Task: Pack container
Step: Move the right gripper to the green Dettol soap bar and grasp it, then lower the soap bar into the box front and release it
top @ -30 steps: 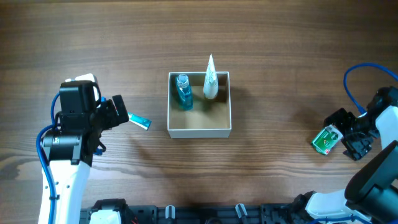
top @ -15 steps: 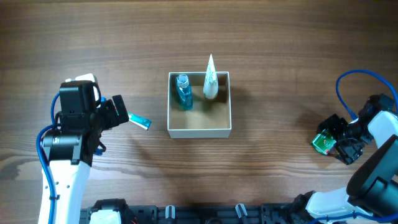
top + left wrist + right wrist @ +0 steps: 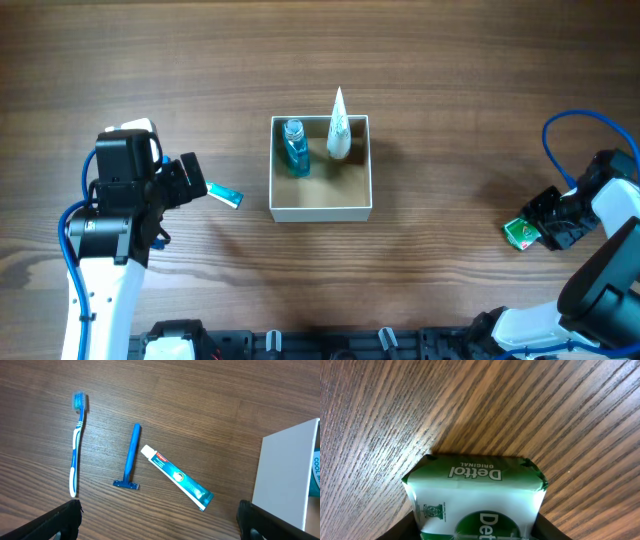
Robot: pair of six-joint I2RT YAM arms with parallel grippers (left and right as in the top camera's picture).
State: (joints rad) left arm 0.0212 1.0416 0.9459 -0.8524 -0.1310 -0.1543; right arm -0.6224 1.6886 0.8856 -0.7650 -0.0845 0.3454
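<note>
Your left gripper (image 3: 190, 180) hangs above the table (image 3: 450, 90), left of the container (image 3: 320, 212), and its claw is spread wide: in the wrist view the two fingertips sit far apart at the bottom corners, with nothing between them. Below that camera you have three things lying flat on the wood. The toothbrush (image 3: 76, 442) is furthest from the box. The razor (image 3: 131, 457) is beside it, head toward the camera's lower edge. The toothpaste (image 3: 176, 477) lies at a slant, nearest the container's white wall (image 3: 285, 475). None of the three touches another. From overhead only the toothpaste (image 3: 225, 195) peeks out past the gripper.

The container sits mid-table, open side up. Inside, a blue bottle (image 3: 294, 148) stands in the far left corner and a white tube (image 3: 339, 128) leans at the far wall, its tip poking over the rim. The near half of the tan floor is bare.

Over on your right, well away from the box, the right gripper (image 3: 545, 226) is down at the table on the green soap (image 3: 518, 234). In the wrist view the soap (image 3: 475, 495) fills the gap, wrapper reading Dettol Original, with a dark finger (image 3: 402, 531) flush against each side. That claw is clamped on the bar, which rests on the wood.
</note>
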